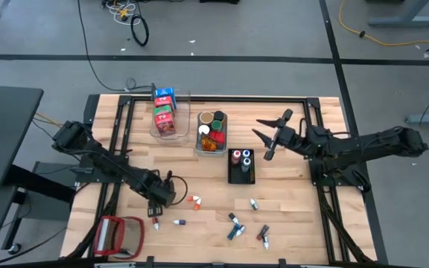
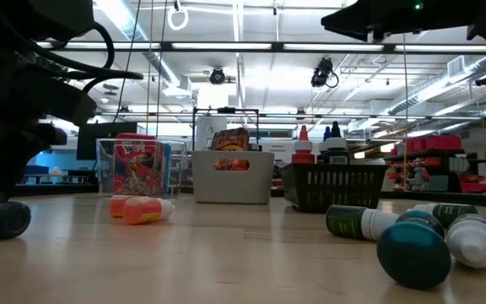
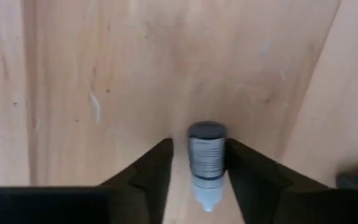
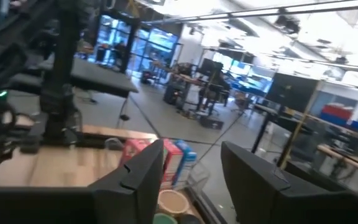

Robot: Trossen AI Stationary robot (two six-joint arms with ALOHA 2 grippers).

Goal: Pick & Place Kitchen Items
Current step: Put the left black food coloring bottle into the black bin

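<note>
Wooden table (image 1: 289, 216), left end effector (image 3: 197, 180) flanking small bottle (image 3: 206, 158) near front edge.

A pale wooden plank table (image 1: 289, 223) with a black frame carries everything. Beyond the left claw (image 1: 157, 205) stand a clear plastic bin (image 1: 167, 113) of cartons, a grey rectangular bin (image 1: 211, 134) of round jars, and a black mesh bin (image 1: 241, 166) under the right claw (image 1: 272, 136). Just beside the left claw lie two orange-capped little bottles (image 1: 194, 201); farther toward the right arm, dark-capped tiny bottles (image 1: 235, 227) lie scattered. A red-framed flat object (image 1: 118, 234) rests near the table's front edge
</note>
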